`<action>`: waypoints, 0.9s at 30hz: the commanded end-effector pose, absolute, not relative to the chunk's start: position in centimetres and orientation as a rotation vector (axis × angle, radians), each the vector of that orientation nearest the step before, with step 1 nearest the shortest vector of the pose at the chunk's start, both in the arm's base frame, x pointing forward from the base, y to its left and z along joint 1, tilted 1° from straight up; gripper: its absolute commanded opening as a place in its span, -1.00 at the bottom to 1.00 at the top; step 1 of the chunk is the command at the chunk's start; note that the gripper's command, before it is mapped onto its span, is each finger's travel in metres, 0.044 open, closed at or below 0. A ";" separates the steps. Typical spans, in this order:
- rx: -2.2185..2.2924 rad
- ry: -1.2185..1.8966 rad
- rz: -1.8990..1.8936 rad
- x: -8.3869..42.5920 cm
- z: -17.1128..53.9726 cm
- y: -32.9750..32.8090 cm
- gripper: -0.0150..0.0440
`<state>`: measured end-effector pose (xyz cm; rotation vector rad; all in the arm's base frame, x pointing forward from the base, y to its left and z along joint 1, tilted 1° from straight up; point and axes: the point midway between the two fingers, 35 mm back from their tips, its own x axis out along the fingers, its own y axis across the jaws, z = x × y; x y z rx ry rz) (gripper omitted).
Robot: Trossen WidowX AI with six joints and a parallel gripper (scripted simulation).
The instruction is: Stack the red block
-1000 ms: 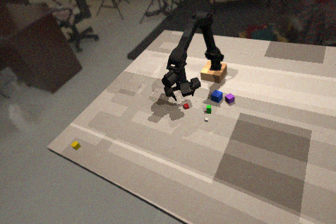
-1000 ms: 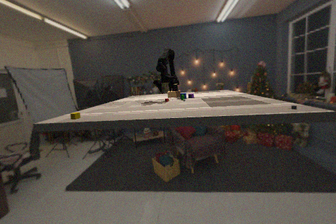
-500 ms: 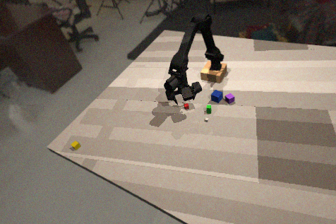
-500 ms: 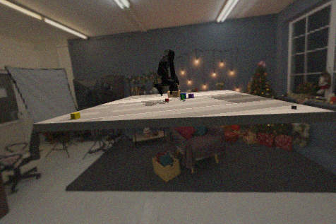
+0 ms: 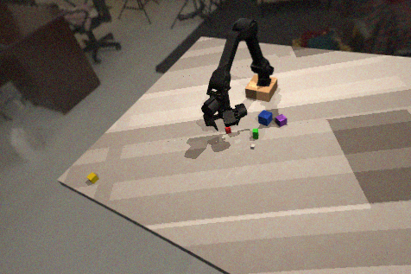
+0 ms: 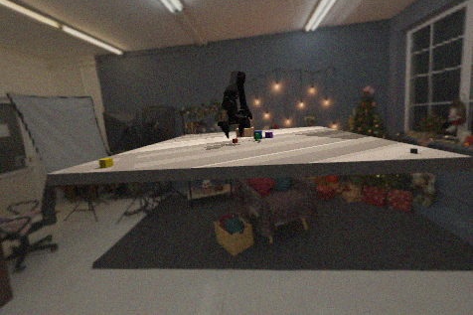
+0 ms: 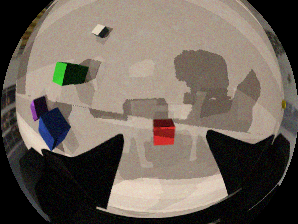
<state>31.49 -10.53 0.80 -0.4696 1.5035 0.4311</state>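
Note:
The small red block (image 5: 228,130) (image 6: 235,141) (image 7: 164,138) sits on the table below the gripper. The green tower (image 5: 256,134) (image 6: 257,136) (image 7: 70,74) stands upright to the right of the red block in the top view, and at the upper left in the wrist view. My gripper (image 5: 227,126) (image 6: 235,136) (image 7: 167,137) is open and empty, pointing down low over the red block. In the wrist view the red block appears between the two widely spread fingertips. The exact height of the fingertips above the table is hard to tell.
A blue block (image 5: 265,117) (image 7: 53,129) and a purple block (image 5: 281,120) (image 6: 268,134) (image 7: 39,108) lie behind the green tower. A tiny white block (image 5: 252,146) (image 7: 100,31) is in front of it. A yellow block (image 5: 92,177) (image 6: 105,162) sits near the table's near left corner.

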 end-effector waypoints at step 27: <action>-0.464 1.517 0.430 31.1 -1.3 -10.5 0.82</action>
